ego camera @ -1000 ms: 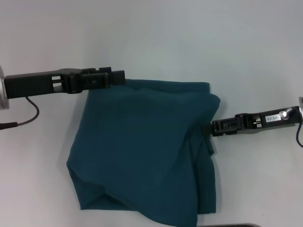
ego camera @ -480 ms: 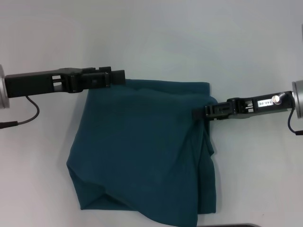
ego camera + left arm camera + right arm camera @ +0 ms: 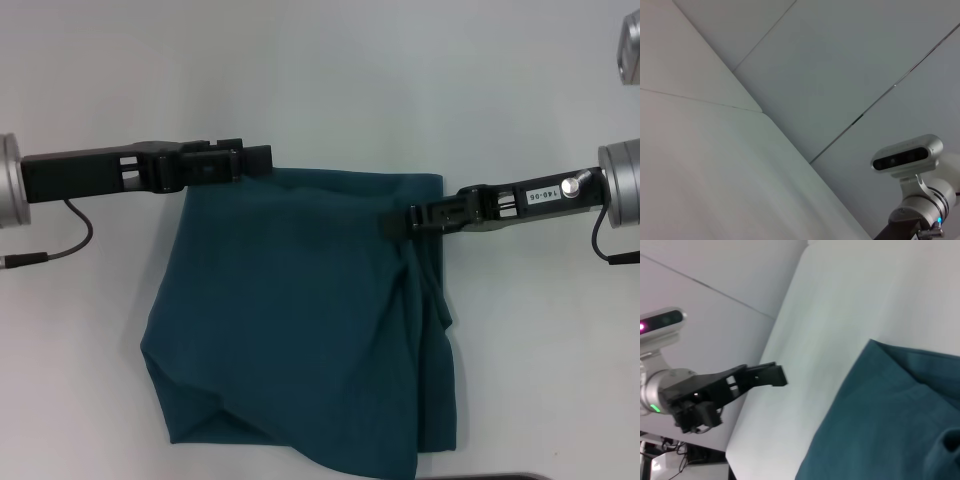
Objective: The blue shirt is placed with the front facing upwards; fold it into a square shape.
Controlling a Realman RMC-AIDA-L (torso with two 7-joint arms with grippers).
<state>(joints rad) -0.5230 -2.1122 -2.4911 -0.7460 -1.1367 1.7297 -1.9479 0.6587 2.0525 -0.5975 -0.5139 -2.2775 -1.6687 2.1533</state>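
Observation:
The blue shirt [image 3: 290,320] lies folded on the white table [image 3: 330,80], plain teal side up, roughly square with a loose lower edge. My right gripper [image 3: 392,224] reaches in from the right over the shirt's upper right part and is shut on a bunch of its fabric, which creases below it. My left gripper [image 3: 260,159] hovers at the shirt's far left corner. In the right wrist view the left gripper [image 3: 777,376] stands apart from the shirt [image 3: 890,415], holding nothing. No lettering shows on the shirt.
White tabletop surrounds the shirt on all sides. A dark edge [image 3: 490,477] shows at the near rim of the table. The left wrist view shows only the tabletop, walls and the right arm with its wrist camera [image 3: 907,156]. Cables hang from both arms at the sides.
My right gripper has moved left and slightly away from me, from the shirt's right edge onto the shirt, drawing the right edge inward. The left gripper shifted slightly right.

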